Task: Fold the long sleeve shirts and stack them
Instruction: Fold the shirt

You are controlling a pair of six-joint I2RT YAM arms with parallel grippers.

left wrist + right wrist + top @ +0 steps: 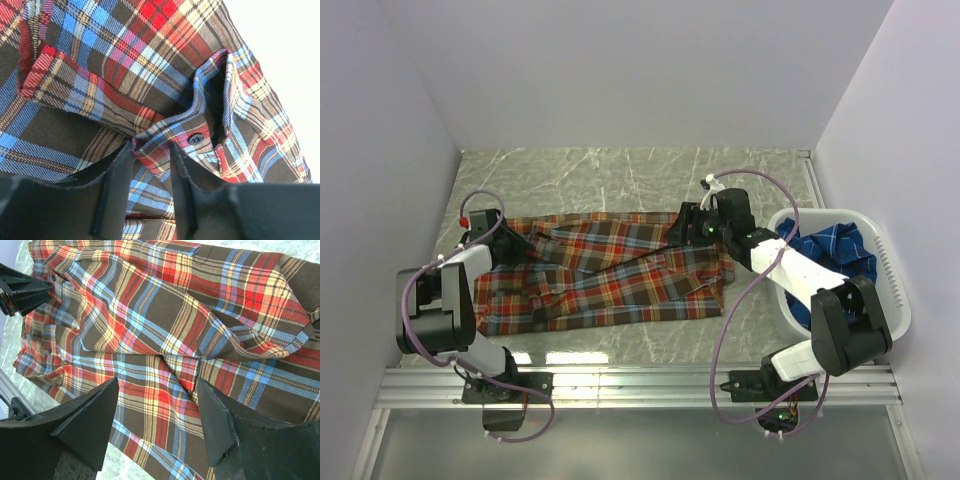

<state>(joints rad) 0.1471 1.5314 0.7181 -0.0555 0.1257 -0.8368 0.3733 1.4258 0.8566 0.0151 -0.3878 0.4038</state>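
Red plaid shirt (pixel 610 275) lies spread on the desk (pixel 620 170), blue shirt (pixel 835 245) bunched in the white basket (pixel 892 275) at right. Left gripper (pixel 152 147) is half-closed around a buttoned fold, can't tell if it's pinched. Right gripper (pixel 157 381) hangs wide open above the red one, empty.

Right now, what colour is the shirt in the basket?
Blue shirt with white lines; best in top view.

Two shirts, red shirt (pixel 610 275), blue shirt (pixel 840 245), one white basket (pixel 892 270), two arms, left arm (pixel 440 315), right arm (pixel 800 272)
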